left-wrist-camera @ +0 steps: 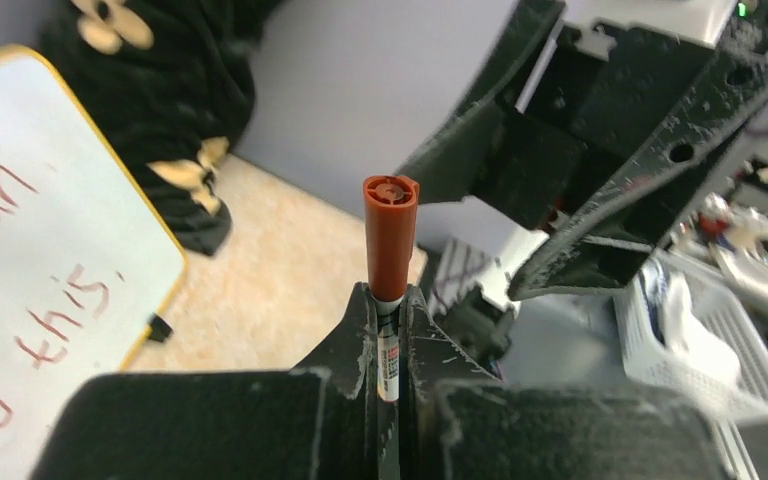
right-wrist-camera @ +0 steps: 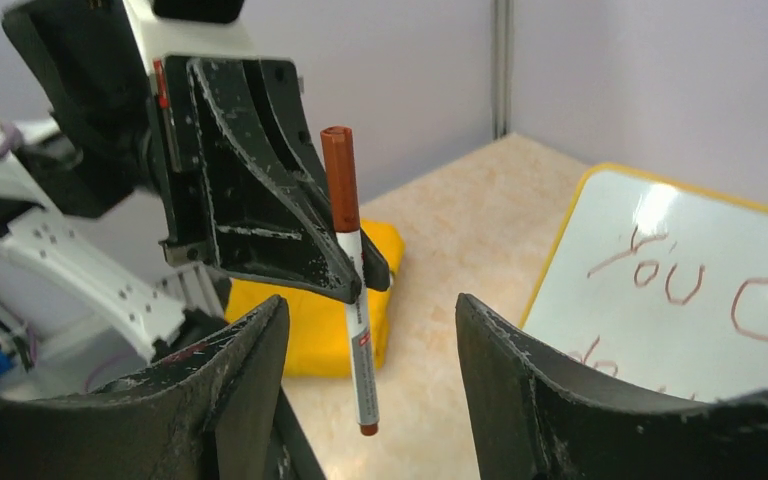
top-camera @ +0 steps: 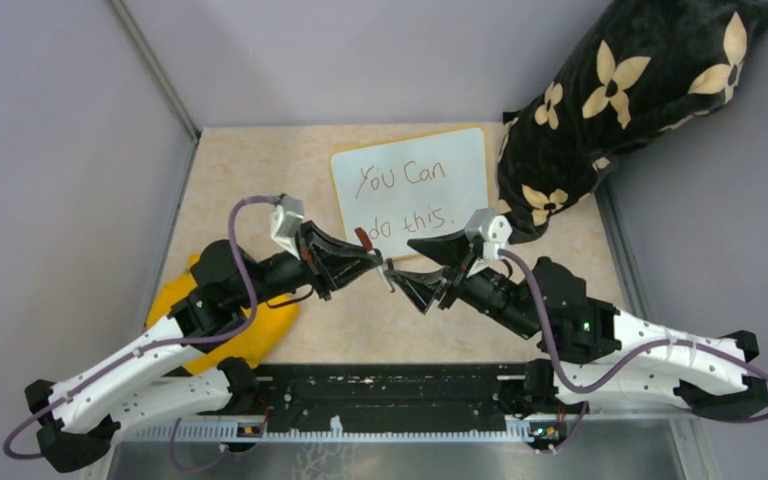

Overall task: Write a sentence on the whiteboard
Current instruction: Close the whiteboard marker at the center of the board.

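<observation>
Two fingers of the left gripper [top-camera: 378,264] are pressing together on a marker [right-wrist-camera: 361,360], gripping its white barrel just under the red-brown cap [left-wrist-camera: 390,230]. The marker is standing nearly upright in that grip, cap up, with its lower end hanging free above the table [top-camera: 260,170].

Facing it from the other side, the right gripper [top-camera: 401,259] is partly open, closing and holding nothing. In the right wrist view its two black fingers [right-wrist-camera: 240,380] are sitting on either side of the marker without touching it. In the top view the two grippers are meeting tip to tip near the middle of the table.

Just beyond them the whiteboard [top-camera: 460,160] is sitting at the far middle of the table, its near edge close behind both grippers. It is carrying the sentence [top-camera: 403,198] in thin handwritten strokes, "You can" above "do this.", which are showing reddish-brown in the wrist views.

A black cushion with cream flowers [top-camera: 620,100] is leaning at the far right, just beside the board's right edge. A yellow cloth [top-camera: 260,335] is lying under the left arm on the near left of the table.
</observation>
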`<state>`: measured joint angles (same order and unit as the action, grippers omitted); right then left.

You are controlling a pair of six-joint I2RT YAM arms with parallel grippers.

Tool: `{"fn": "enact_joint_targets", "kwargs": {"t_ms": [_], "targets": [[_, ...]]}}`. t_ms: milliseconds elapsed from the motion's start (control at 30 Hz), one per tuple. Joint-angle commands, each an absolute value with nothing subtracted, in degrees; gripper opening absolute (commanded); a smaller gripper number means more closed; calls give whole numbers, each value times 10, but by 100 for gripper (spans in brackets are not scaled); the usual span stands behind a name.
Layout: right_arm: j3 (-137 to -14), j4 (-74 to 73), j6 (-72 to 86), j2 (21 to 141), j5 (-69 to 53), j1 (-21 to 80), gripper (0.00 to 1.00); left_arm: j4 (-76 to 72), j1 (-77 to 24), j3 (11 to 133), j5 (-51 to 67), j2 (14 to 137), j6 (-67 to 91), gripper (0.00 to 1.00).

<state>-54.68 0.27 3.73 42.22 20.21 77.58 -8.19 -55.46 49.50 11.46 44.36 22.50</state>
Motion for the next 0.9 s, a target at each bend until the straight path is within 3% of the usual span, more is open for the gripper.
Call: {"fn": "enact_joint_targets", "kwargs": {"t_ms": [0, 867], "targets": [[-523, -36, 62, 403, 170, 778, 61, -100, -553, 457, 235, 445, 213, 0], [-454, -6, 105, 384, 101, 778, 48, -192, -553, 443, 305, 460, 249, 0]]}}
